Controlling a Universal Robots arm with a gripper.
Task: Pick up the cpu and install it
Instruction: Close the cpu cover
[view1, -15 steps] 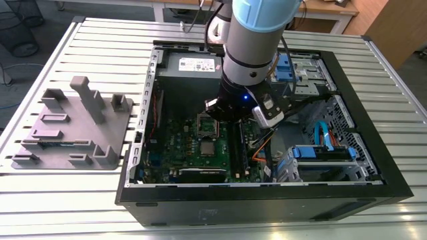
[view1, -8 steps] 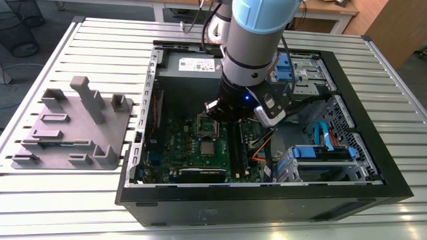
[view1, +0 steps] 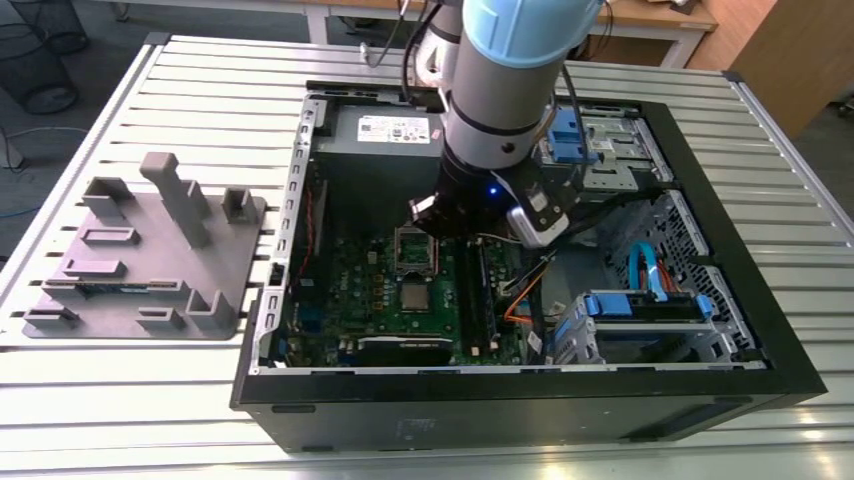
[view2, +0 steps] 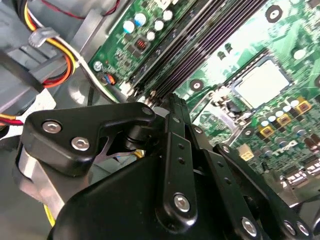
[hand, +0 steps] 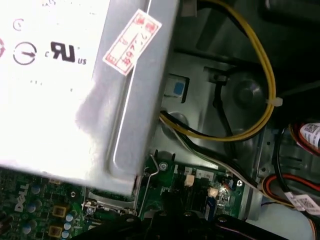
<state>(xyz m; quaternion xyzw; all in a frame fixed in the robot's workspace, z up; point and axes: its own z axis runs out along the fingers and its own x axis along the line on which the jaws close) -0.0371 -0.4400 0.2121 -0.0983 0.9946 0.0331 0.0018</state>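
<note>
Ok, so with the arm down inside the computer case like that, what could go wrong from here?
1. The cpu lies flat on the green motherboard among small parts, so a low or off-centre approach by the gripper could scrape them.
2. Orange cables run close to the arm and might snag.
3. The silver socket frame sits right beside the cpu and could get knocked.

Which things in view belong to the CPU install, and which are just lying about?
Job in hand: cpu, socket, motherboard, gripper.
Lying about: grey fixture tray, power supply, blue drive cage, yellow cable.
</note>
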